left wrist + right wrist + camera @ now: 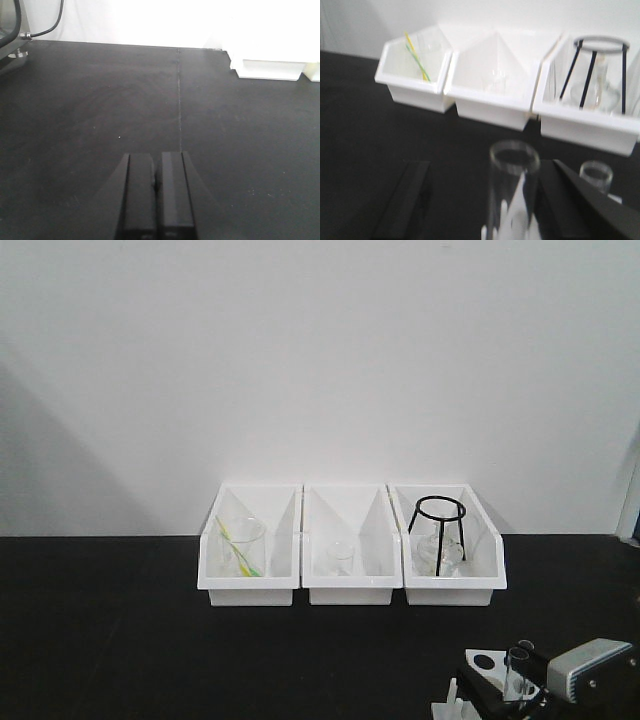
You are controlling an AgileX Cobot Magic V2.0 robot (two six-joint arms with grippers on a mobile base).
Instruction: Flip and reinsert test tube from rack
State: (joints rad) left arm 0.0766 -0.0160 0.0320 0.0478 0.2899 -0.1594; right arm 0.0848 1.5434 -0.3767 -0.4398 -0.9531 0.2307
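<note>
My right end effector (485, 200) has its fingers spread wide either side of the test tube (512, 185), which stands upright, mouth up, in the rack (455, 702) at the desk's (100, 640) near right edge. Not clamped yet, I judge. I should close squarely below the rim and lift straight. My left end effector (156, 192) rests pressed together, empty. Behind: left bin (250, 550) holds a beaker with yellow-green sticks, middle bin (350, 550) a small glass, right bin (447, 550) a flask under a black tripod.
</note>
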